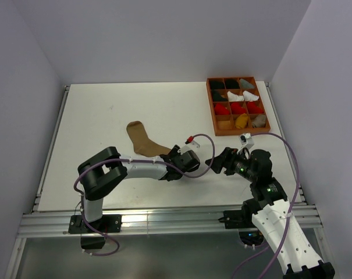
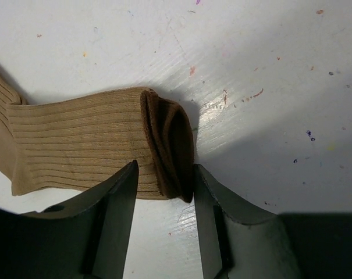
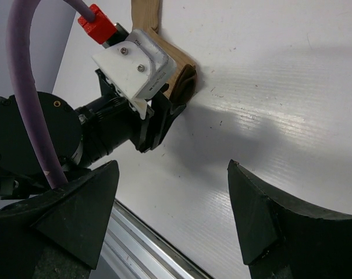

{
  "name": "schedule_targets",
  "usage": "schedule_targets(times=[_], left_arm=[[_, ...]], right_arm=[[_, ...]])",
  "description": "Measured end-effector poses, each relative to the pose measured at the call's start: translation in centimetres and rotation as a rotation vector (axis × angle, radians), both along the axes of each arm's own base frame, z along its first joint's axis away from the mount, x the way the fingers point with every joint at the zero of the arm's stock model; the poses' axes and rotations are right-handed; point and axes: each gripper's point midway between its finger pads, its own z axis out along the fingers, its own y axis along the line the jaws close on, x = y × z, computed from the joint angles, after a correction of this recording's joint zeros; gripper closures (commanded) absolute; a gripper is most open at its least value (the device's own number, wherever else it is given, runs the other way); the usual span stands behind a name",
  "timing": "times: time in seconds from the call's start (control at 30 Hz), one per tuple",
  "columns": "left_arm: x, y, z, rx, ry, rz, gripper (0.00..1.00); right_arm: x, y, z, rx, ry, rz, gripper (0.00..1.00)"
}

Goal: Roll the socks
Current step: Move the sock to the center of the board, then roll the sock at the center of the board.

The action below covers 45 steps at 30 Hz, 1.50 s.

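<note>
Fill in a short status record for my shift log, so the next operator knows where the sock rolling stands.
sock: tan, lying on the table, dark cuff folded over
left gripper: jaws straddle the folded cuff, grip unclear
right gripper: open, empty, beside the left gripper
tray: far right corner, holds rolled bundles

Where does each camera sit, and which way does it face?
Top external: above, behind the arms, looking down on the table; both arms show.
Left wrist: on the left arm, looking down at the tan sock; its own fingers show.
Right wrist: on the right arm, facing the left gripper; own fingers show.
Both wrist views share the sock's dark cuff.
</note>
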Motion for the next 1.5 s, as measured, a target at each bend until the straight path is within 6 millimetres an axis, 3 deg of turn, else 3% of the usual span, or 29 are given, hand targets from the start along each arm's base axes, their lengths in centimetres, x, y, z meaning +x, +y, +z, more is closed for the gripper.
schedule_targets(times=[0.23,0.33,0.37,0.4,0.5,0.77,1.07,1.3,1.5], left_arm=[[0.5,0.0,-0.1,0.024,-0.026,0.015,0.6],[0.6,0.0,-0.3,0.031,-0.028,0.019,0.74],[0.6,0.1,-0.4,0.036,-0.027,0.02,0.88],[0.6,0.2,-0.5,0.037,-0.028,0.024,0.94],[0.5,0.4,-0.6,0.047,-0.026,0.031,1.0],[0.4,-0.1,-0.3,-0.048,0.012,0.073,1.0],[0.8,-0.2,2.5,-0.435,0.17,0.203,1.0],[0.1,1.5,-0.2,-0.65,0.347,0.345,1.0],[0.1,1.4,-0.1,-0.837,0.446,0.399,1.0]], right_arm=[[0.0,-0.1,-0.5,-0.001,0.009,-0.007,0.18],[-0.1,-0.1,-1.1,-0.001,0.024,-0.009,0.18],[-0.1,-0.1,-1.2,0.0,0.028,-0.01,0.18],[-0.1,-0.1,-1.3,-0.001,0.03,-0.011,0.18],[-0.1,-0.1,-1.2,0.0,0.029,-0.012,0.18],[0.1,0.0,-0.9,0.006,0.013,-0.012,0.18],[0.9,0.6,-0.5,0.043,-0.001,0.002,0.2],[2.2,1.6,-1.3,0.078,0.061,-0.008,0.25],[2.8,4.0,-3.5,0.079,0.154,0.023,0.32]])
